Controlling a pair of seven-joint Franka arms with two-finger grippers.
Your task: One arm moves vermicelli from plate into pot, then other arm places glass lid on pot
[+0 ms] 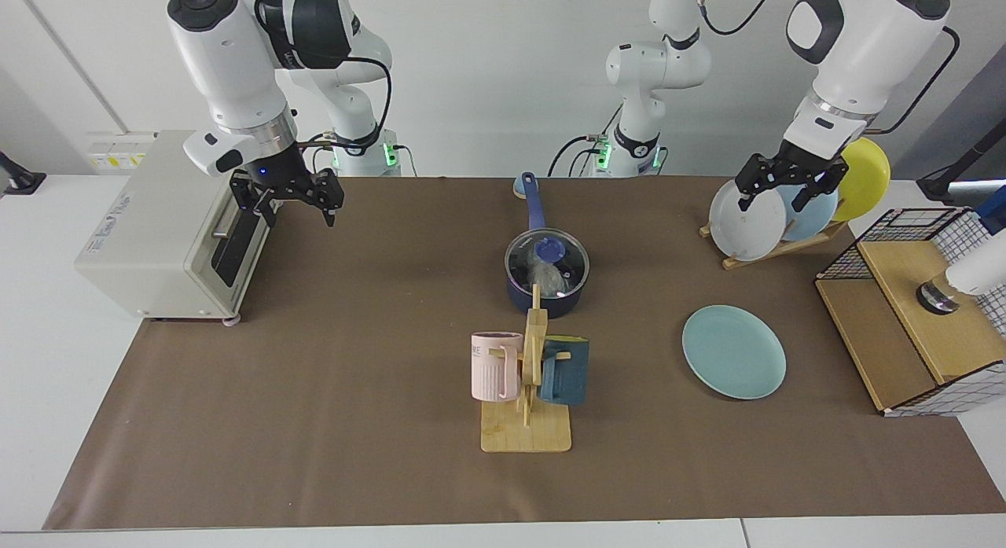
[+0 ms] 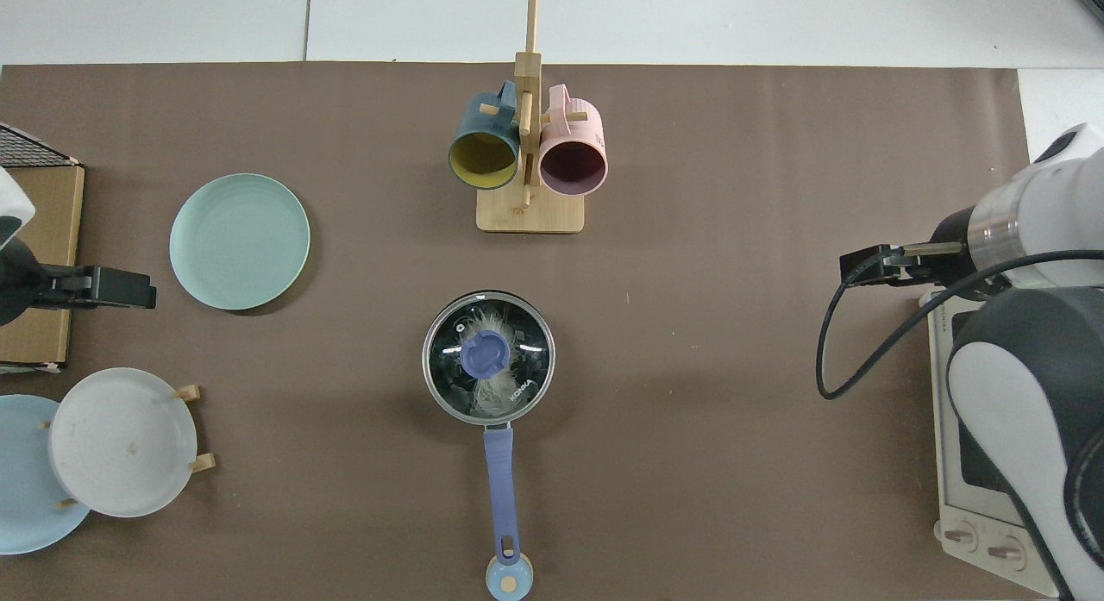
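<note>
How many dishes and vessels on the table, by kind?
Plates: 4 (teal plate flat on the mat; white plate, light blue plate, yellow plate in the rack)
Mugs: 2 (pink mug, dark teal mug, on the wooden stand)
Pots: 1 (pot, glass lid on, vermicelli inside)
Total: 7

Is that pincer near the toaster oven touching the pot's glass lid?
Apart. The facing view shows the right pincer beside the toaster oven, with bare brown mat between it and the glass lid.
</note>
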